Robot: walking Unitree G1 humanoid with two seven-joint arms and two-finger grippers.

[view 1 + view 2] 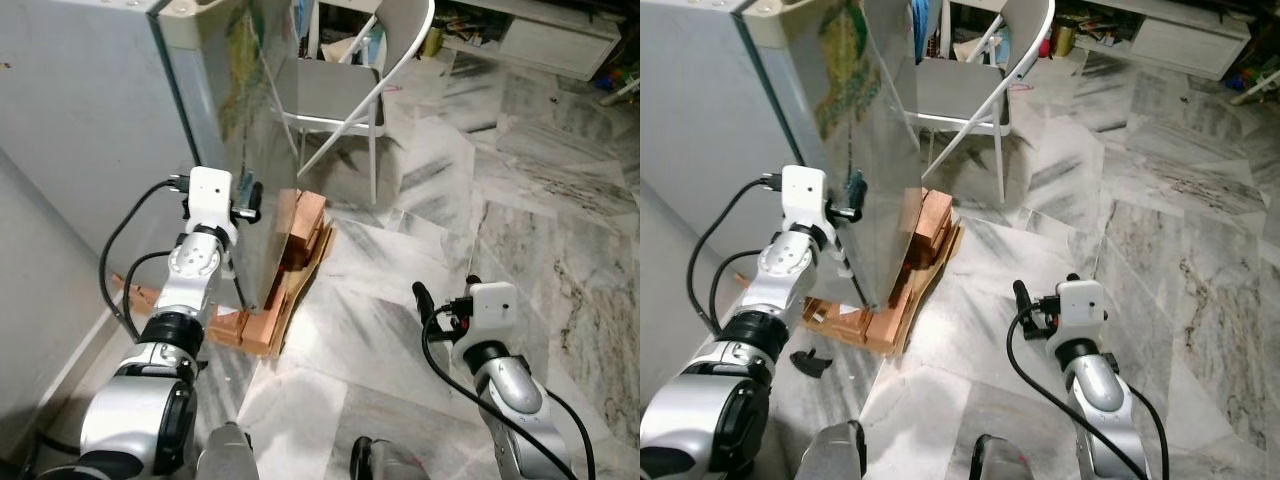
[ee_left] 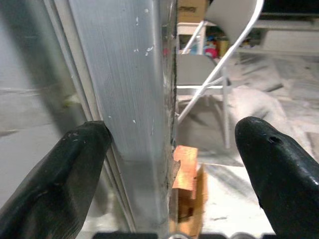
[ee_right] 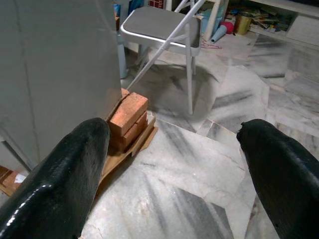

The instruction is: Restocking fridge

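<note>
Fridge upright at left, silver-grey, shut, contents hidden. Raised off the marble floor on bricks and a wooden board; bricks stacked at the fridge's front corner, touching its base, more of them low along the near side. Colourful sticker on the shiny door front, detail too blurred to read.

Left arm lifted, forearm angled up toward the fridge's front corner. Left pincer open, fingers spread wide and straddling the fridge's vertical metal edge, one finger on each side; contact with the metal hard to judge, nothing clamped. Black cable looping from the wrist down along the forearm.

Right arm low, bent, held out over bare floor, well apart from the fridge. Right pincer open, fingers spread wide, empty, aimed toward the bricks and a chair.

Folding chair, grey seat, white tube frame, standing just beyond the fridge, near the brick stack. Blue and green clutter behind the chair, too small to identify. White low cabinet at the far right with small objects on the floor beside it. Small black piece lying on the floor near the left arm, next to the board.
</note>
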